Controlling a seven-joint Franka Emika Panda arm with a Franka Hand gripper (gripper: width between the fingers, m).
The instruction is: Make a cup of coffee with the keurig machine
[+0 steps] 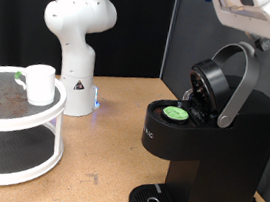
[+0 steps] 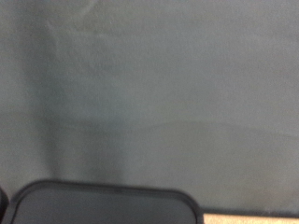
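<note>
- We see the white body of the gripper [image 1: 256,15] at the exterior view's top right corner; its fingertips show just below it, by the lid handle, but we cannot tell whether it is released or clenched.
- Below the gripper, apart from it, stands the keurig machine [image 1: 209,152], with its silver-grey lid handle [image 1: 240,84] raised and the brew chamber open.
- Down and toward the exterior view's left of the gripper, a green-topped pod [image 1: 178,113] sits in the open pod holder.
- Well below the gripper, at the machine's foot, we see the drip tray [image 1: 152,200] with nothing standing on it.
- Far from the gripper, at the exterior view's left, the white cup [image 1: 40,84] stands upright on the top tier of a white two-tier round stand [image 1: 15,130].
- Between the stand and the machine, further back, the white robot arm base [image 1: 80,33] rests on the brown table [image 1: 108,148].
- The wrist view gives us a grey blurred backdrop and a dark rounded edge, likely the machine [image 2: 103,205], with a sliver of table beside it.
</note>
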